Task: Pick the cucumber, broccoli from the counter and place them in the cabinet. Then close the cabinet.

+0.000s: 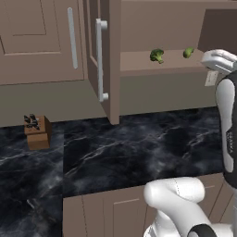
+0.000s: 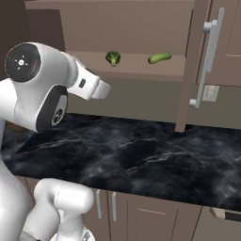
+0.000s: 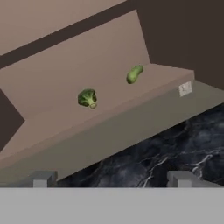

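The broccoli [image 1: 157,55] [image 2: 113,57] [image 3: 87,97] sits on the inner shelf of the open brown cabinet [image 1: 162,66]. To its right on the same shelf lies the cucumber [image 1: 188,52] [image 2: 159,58] [image 3: 134,74]. In the hand view my gripper [image 3: 111,179] is open and empty. It hangs back from the shelf, above the black marble counter [image 1: 139,148] [image 2: 141,155], and looks across at both vegetables. Both cabinet doors stand open: the left door [image 1: 104,60] and the right door [image 2: 200,66] swing out over the counter.
A wooden knife block [image 1: 38,132] stands on the counter at the left. Left of the open cabinet is a closed brown door [image 1: 37,37]. A wall outlet [image 2: 210,92] [image 3: 185,89] sits under the shelf. Low cabinet fronts [image 2: 141,216] run below the counter edge.
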Controlling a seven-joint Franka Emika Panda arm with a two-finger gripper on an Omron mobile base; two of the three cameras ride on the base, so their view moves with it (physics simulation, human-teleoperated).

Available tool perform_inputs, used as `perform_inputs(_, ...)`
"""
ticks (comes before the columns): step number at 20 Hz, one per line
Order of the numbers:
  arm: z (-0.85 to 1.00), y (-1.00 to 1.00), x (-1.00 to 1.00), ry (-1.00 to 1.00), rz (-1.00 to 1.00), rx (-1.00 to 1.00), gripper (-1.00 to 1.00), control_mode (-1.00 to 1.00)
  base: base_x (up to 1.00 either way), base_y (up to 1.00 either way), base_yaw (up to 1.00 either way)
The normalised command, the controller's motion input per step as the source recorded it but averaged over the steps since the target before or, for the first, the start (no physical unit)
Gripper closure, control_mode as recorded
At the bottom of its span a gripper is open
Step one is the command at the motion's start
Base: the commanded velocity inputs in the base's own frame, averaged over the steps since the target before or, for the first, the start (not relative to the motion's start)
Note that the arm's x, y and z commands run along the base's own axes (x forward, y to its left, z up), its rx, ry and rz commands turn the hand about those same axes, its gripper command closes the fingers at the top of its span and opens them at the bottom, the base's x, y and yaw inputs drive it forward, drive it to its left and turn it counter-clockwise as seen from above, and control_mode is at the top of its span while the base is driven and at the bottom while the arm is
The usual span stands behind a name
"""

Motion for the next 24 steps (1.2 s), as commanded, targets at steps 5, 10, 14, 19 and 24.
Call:
perform_inputs(5,0.00,-0.51,-1.00,-0.09,-0.01,0.19,-1.00,-1.00,0.00,0.00,0.00)
perform_inputs(10,0.00,-0.66,-1.00,-0.13,-0.09,0.24,-1.00,-1.00,0.00,0.00,0.00)
perform_inputs(14,0.01,-0.55,-0.98,-0.13,-0.11,0.28,-1.00,-1.00,0.00,0.00,0.00)
perform_inputs(19,0.03,-0.64,-0.64,-0.07,-0.10,0.31,-1.00,-1.00,0.00,0.00,0.00)
perform_inputs(24,0.00,-0.73,0.06,-0.11,-0.01,0.25,-1.00,-1.00,0.00,0.00,0.00)
